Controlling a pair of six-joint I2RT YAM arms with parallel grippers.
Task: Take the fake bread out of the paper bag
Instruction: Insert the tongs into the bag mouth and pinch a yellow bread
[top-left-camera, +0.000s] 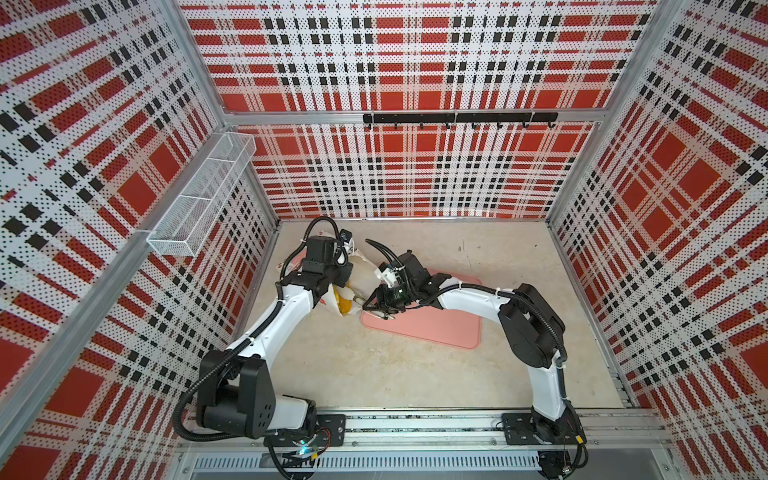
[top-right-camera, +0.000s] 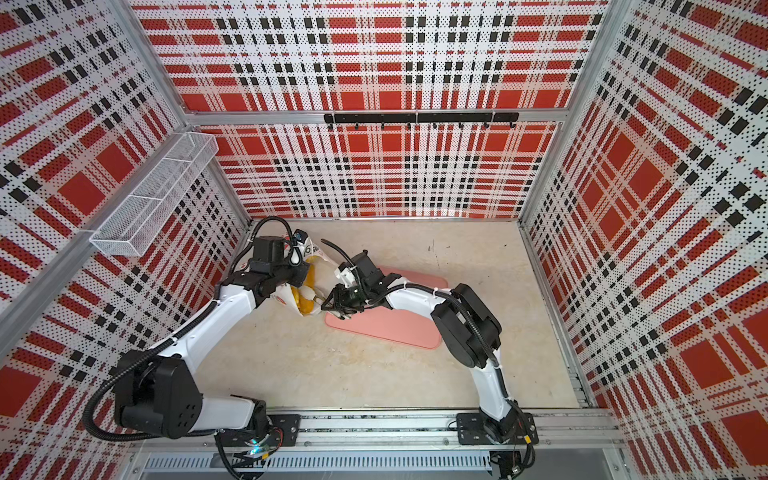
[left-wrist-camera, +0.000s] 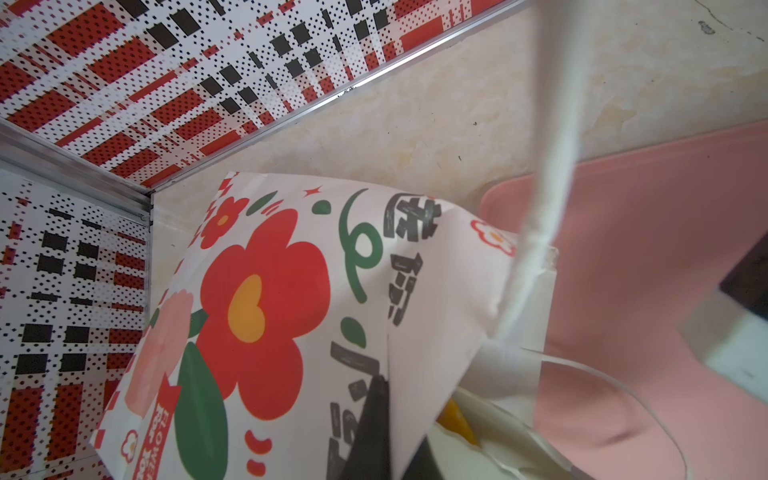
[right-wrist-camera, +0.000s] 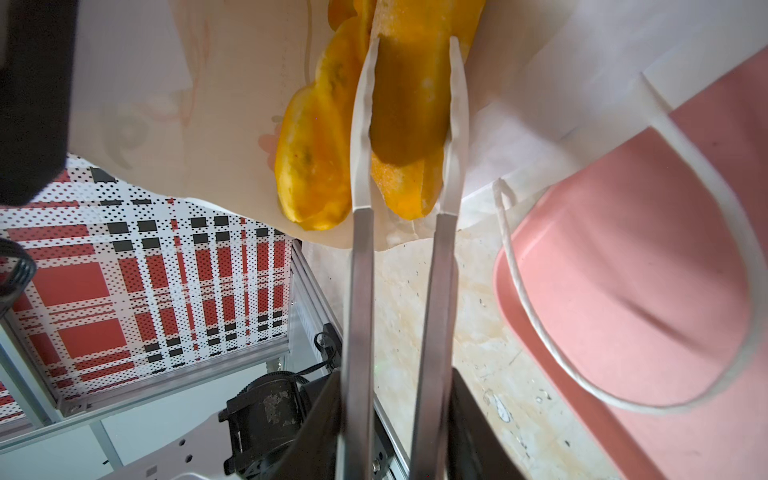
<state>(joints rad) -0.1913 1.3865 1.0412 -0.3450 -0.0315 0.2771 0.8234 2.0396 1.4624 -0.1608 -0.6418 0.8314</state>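
At the bag mouth: fake bread bunched inside, darker loaf pinched between the right gripper tongs.
Left gripper is clamped on the paper bag wall, holding it tilted. I'd firm the pinch, pull straight back along the tongs, slowly, clear of the cord handle, then release over the pink tray.

In both top views the left arm hides most of the white flowered paper bag. The glossy golden-yellow toy loaves run past the right wrist view's edge. The white cord handle is blurred.
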